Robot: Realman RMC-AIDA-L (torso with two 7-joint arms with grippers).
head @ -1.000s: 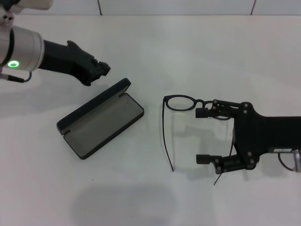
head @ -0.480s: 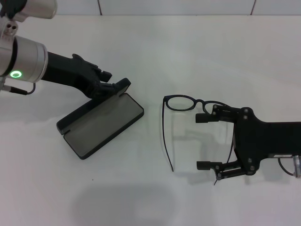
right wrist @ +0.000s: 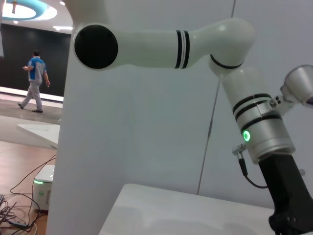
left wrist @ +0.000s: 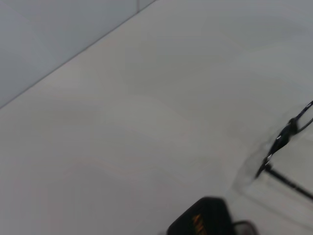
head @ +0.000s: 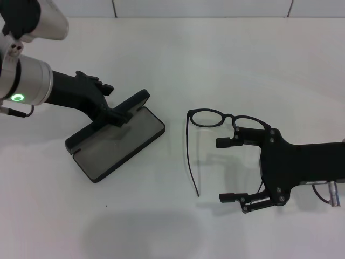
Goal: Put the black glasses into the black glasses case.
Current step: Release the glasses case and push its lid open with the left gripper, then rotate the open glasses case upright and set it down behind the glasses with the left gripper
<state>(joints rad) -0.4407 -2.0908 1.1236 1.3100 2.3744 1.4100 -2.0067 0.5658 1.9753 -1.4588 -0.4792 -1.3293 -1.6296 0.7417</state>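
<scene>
You have one pair of black glasses (head: 215,121) and one black glasses case (head: 116,137) on the white table (head: 215,54), with two grippers at work around them.

The case lies open on the left side of the table, set at a slant. Its grey-lined tray faces up and holds nothing; the lid stands raised along the far-left edge. In the left wrist view, a rounded black corner of the case (left wrist: 200,223) with orange lettering shows, along with a blurred part of the glasses (left wrist: 286,134) farther off.

The left gripper (head: 116,110) reaches in from the far left and sits right at the raised lid. Its fingers are spread, not clamped on the lid, though dark gripper and dark case run together.

The glasses rest on the table right of the case, well apart from it, lenses on the far side and one temple arm stretching toward the near edge.

The right gripper (head: 229,170) comes in from the right with its fingers spread wide, gripping nothing. Its far finger (head: 229,142) lies just beside the right lens, and its near finger (head: 234,197) sits close to the tip of the temple arm.
</scene>
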